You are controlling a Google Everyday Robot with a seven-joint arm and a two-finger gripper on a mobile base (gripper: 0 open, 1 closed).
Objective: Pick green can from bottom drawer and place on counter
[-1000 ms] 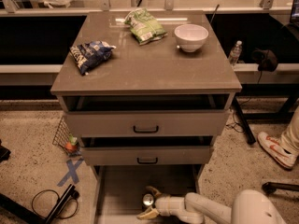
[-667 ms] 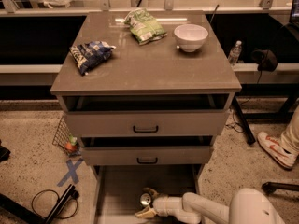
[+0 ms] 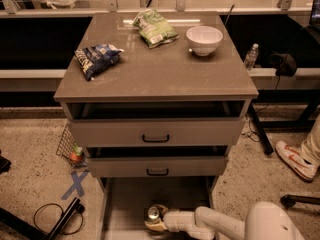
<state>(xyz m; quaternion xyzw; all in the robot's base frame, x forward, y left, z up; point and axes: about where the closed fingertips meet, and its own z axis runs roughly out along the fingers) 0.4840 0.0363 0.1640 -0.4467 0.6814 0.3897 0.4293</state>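
Down in the bottom drawer (image 3: 129, 200), the gripper (image 3: 155, 219) reaches in from the right. Its fingers (image 3: 156, 227) are narrowed around the green can (image 3: 153, 213), which stands upright on the drawer floor. They seem to press its sides, though the dim light blurs the contact.

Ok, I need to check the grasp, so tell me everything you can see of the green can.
The green can stands upright on the floor of the open bottom drawer, near its middle. Mostly its round, shiny silver top shows; the body is largely hidden. The gripper sits right against it, inside the drawer.
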